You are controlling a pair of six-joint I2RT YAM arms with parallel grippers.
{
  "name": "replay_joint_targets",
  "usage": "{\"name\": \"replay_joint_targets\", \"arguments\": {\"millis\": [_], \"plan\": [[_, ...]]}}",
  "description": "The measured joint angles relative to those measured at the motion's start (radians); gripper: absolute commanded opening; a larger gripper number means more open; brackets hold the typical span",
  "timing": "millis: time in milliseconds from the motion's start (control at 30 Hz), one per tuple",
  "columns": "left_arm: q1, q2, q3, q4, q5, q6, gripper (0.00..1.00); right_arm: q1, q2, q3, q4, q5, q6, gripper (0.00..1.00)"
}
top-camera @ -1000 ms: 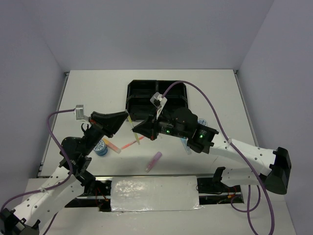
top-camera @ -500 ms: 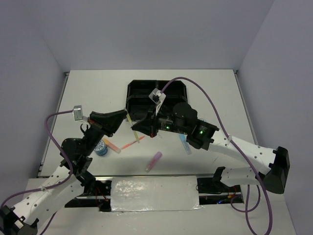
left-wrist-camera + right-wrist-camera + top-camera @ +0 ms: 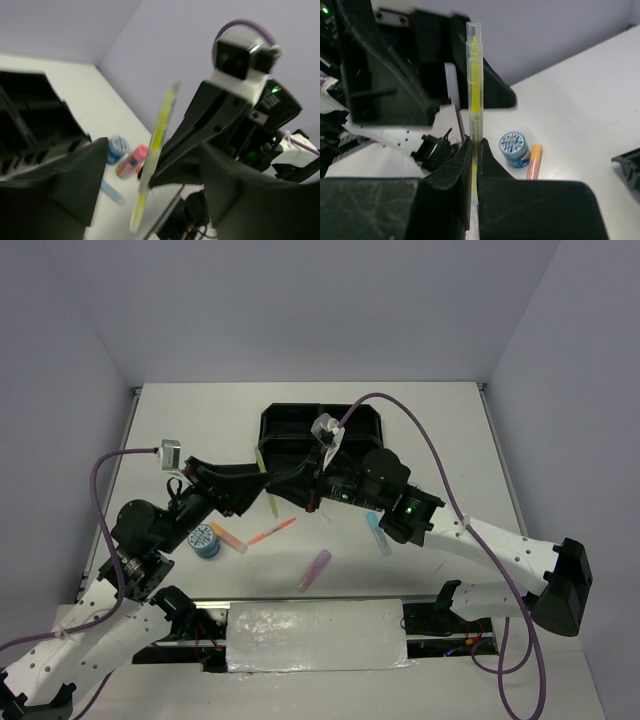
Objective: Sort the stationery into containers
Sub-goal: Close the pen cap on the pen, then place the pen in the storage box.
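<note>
Clamping the pen (image 3: 474,75), its length roughly upright, the tray (image 3: 272,418) just beyond: right gripper (image 3: 474,146); left gripper (image 3: 150,170) spread apart.

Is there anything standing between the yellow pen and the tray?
A finger of the left gripper lies between the pen and the tray. The right gripper is shut on the pen, and the left gripper has its open fingers on either side of it, so the pen must clear those first.

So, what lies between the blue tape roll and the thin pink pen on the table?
The orange marker lies there, close beside the tape roll and short of the pink pen; the top view shows it.
</note>
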Motion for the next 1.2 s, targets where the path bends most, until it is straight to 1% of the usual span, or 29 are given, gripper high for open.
{"name": "replay_joint_targets", "arguments": {"millis": [33, 67, 200, 367, 400, 500, 633, 733, 833, 967, 1133, 1200], "plan": [[-0.005, 0.004, 0.011, -0.042, 0.003, 0.003, 0.98, -0.003, 0.000, -0.005, 0.030, 0.009, -0.002, 0.00], [-0.010, 0.012, 0.024, -0.088, 0.002, 0.009, 0.99, -0.005, 0.000, -0.008, 0.056, 0.018, -0.005, 0.00], [-0.011, 0.040, 0.089, -0.223, -0.012, 0.017, 0.99, -0.011, 0.001, -0.014, 0.107, 0.043, -0.011, 0.00], [-0.011, 0.054, 0.246, -0.336, -0.043, 0.049, 0.99, -0.045, 0.013, -0.014, 0.112, 0.074, -0.047, 0.00], [-0.012, 0.053, 0.269, -0.353, -0.054, 0.058, 0.99, -0.060, 0.019, -0.012, 0.102, 0.085, -0.071, 0.00], [-0.012, 0.039, 0.388, -0.478, -0.156, 0.091, 0.99, -0.120, 0.046, 0.014, 0.031, 0.109, -0.179, 0.00], [-0.011, 0.028, 0.478, -0.693, -0.318, 0.150, 0.99, -0.198, 0.092, 0.075, -0.106, 0.143, -0.397, 0.00], [-0.012, 0.029, 0.476, -0.862, -0.402, 0.196, 0.99, -0.251, 0.142, 0.132, -0.193, 0.188, -0.555, 0.00], [-0.011, 0.016, 0.406, -0.966, -0.451, 0.248, 0.99, -0.305, 0.203, 0.167, -0.254, 0.253, -0.706, 0.00], [-0.011, -0.039, 0.285, -1.027, -0.455, 0.286, 0.99, -0.375, 0.309, 0.234, -0.402, 0.314, -0.863, 0.00], [-0.011, -0.097, 0.268, -1.030, -0.435, 0.324, 0.99, -0.454, 0.389, 0.257, -0.539, 0.348, -0.964, 0.00], [-0.011, -0.113, 0.268, -1.022, -0.428, 0.327, 0.99, -0.470, 0.392, 0.247, -0.553, 0.351, -0.983, 0.00]]}}
